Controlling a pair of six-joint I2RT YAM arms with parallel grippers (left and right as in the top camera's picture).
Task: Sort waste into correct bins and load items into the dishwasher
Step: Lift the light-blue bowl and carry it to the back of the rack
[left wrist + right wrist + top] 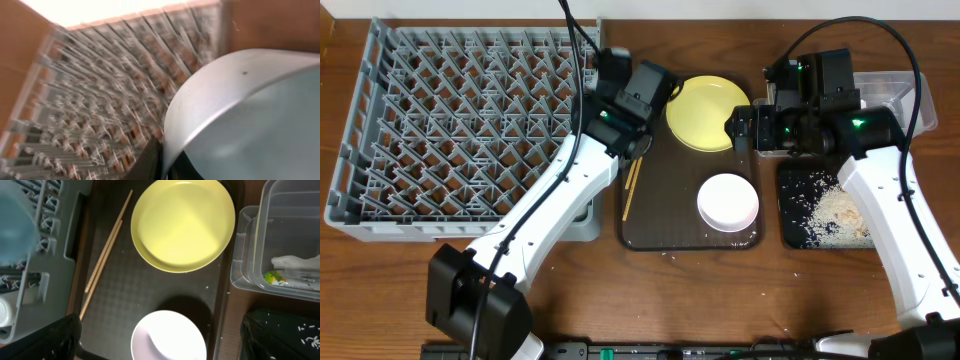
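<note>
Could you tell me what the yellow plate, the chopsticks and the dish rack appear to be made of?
Yellow plate: probably plastic or melamine, smooth with a soft sheen. Chopsticks: likely wood or bamboo, pale tan and matte. Dish rack: moulded grey plastic, a matte lattice of pegs.

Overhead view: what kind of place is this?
Probably a staged dish-clearing station on a wooden table, not a real kitchen: a grey dish rack, a brown serving tray with a yellow plate and white bowl, and a clear waste tub.
</note>
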